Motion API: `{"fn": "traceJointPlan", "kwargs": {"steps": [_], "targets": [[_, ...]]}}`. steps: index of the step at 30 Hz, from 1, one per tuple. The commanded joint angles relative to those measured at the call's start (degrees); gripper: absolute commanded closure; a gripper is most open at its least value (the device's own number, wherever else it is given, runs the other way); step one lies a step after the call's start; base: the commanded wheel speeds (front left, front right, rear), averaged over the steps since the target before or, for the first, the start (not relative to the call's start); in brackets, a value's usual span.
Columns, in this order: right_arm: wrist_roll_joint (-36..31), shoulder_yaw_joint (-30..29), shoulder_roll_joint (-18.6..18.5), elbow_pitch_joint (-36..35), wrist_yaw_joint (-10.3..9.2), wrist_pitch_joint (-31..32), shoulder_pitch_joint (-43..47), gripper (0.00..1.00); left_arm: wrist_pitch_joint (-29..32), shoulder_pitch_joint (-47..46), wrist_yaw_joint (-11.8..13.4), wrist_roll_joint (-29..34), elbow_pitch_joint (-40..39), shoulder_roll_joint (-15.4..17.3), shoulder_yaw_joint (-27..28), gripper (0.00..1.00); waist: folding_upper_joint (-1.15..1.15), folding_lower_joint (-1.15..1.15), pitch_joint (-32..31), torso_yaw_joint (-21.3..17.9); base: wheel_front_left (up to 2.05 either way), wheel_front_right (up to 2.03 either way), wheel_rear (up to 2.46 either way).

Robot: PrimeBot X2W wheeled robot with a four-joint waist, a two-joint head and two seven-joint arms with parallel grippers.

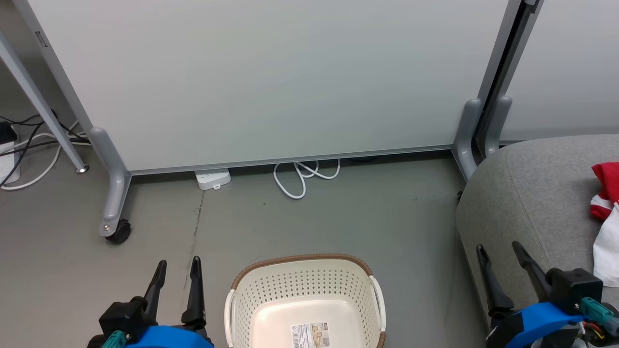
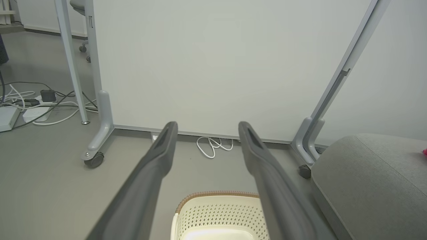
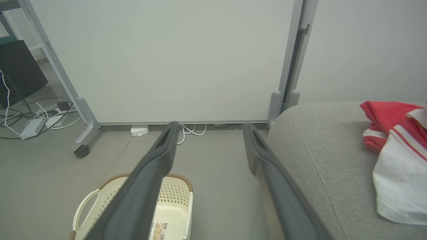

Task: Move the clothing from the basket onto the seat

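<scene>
Partly cropped: clothing on seat; basket too

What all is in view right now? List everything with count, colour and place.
basket: one, cream, brown rim, floor centre
label: one, white, inside basket
seat: one, grey, right
clothing: count unclear, red and white, on seat
panels: two, pale grey, behind
cable: one, white, coiled under panel
box: one, white, beside cable
cords: several, black and white, far left
casters: at least two, black, panel feet
left end effector: one, dark, open, left of basket
right end effector: one, dark, open, by seat
</scene>
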Motion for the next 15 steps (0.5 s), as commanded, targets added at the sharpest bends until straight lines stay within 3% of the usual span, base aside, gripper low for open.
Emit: {"fn": "traceJointPlan", "kwargs": {"steps": [1,15], "targets": [[-0.3,0.1,0.3,0.2,0.01,-0.2,0.8,0.0,-0.3,0.1,-0.1,0.1,0.1,0.2,0.4,0.0,0.0,0.01,0.1,-0.1,0.0,0.0,0.0],[1.0,0.5,0.7,1.5,0.01,-1.3,-0.2,0.0,-0.3,-1.1,-0.1,-0.2,0.8,0.5,-1.3,0.0,0.0,0.01,1.0,-0.6,0.0,0.0,0.0]]}}
